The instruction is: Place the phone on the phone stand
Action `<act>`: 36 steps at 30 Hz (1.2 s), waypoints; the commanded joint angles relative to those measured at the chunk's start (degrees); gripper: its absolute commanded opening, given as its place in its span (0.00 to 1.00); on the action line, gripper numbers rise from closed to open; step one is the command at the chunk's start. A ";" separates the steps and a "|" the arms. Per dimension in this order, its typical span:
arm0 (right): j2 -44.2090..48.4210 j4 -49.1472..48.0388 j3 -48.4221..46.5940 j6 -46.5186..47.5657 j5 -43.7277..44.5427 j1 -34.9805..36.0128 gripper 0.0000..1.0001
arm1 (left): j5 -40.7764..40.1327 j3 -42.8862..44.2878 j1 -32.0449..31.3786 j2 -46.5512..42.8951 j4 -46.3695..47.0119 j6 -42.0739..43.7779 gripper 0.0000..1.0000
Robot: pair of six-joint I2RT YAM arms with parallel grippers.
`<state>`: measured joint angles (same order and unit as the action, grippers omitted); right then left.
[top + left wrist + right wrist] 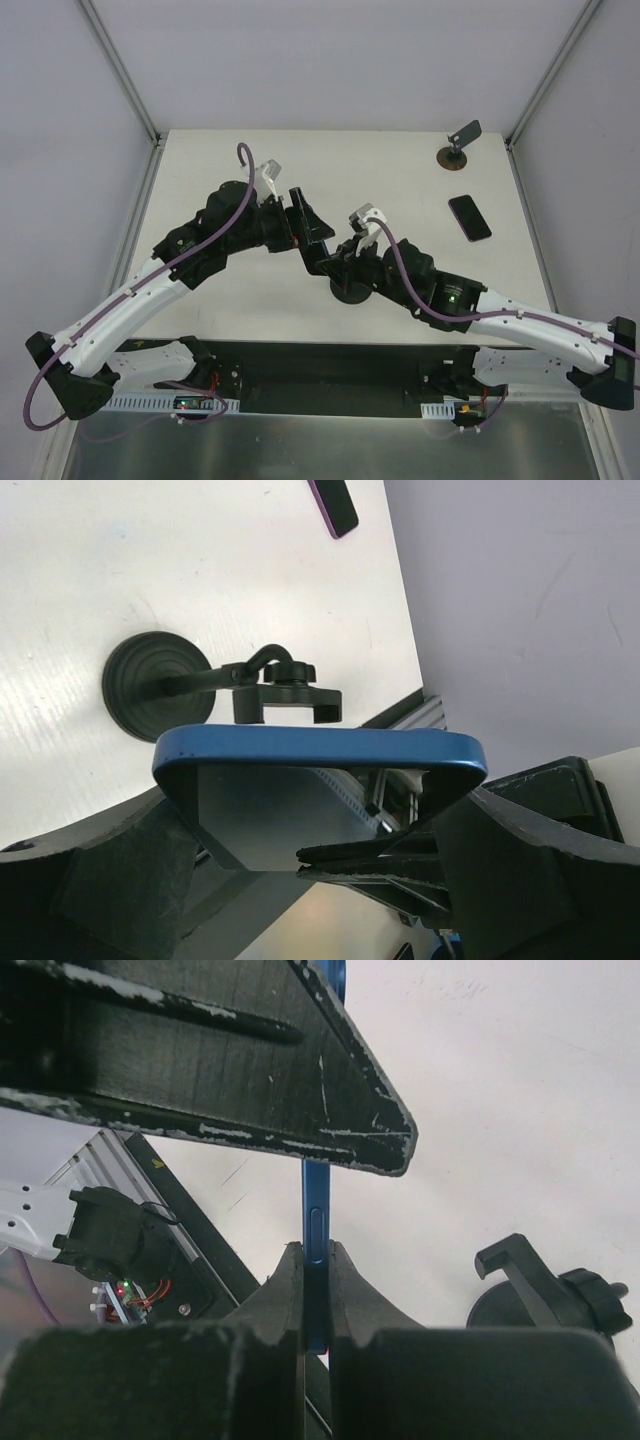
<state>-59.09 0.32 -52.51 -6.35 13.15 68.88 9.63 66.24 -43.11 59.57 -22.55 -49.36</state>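
The phone (312,232), a thin black slab with a blue edge, is held on edge in the air above the table's middle. My left gripper (303,222) is closing across its width; in the left wrist view the blue edge (320,745) spans between my jaws. My right gripper (337,258) is shut on its side edge (317,1205). The all-black phone stand (350,291) stands just below and in front of the phone. The left wrist view shows its disc base (155,685) and clamp head (290,700). The clamp also shows in the right wrist view (545,1285).
A black phone with a reddish-pink rim (470,217) lies flat at the right of the table, and also shows in the left wrist view (333,505). A brown-based stand with a grey plate (458,150) stands at the far right corner. Frame posts rise at the back corners.
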 commanded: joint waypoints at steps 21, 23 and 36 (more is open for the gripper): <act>12.68 5.27 3.49 -0.06 3.02 0.29 0.65 | -2.33 9.26 -5.75 7.58 8.04 6.64 0.00; 13.29 9.94 1.98 -1.20 3.64 -0.06 0.83 | -4.17 9.70 -6.37 7.14 8.04 9.80 0.00; 19.19 21.49 6.10 -18.16 -32.72 -29.23 0.92 | -11.91 5.49 -9.44 0.81 9.71 22.99 0.00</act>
<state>-39.44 23.44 -48.69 -17.23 1.41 46.85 0.69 72.44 -51.46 63.55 -18.61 -31.05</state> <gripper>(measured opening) 0.929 0.715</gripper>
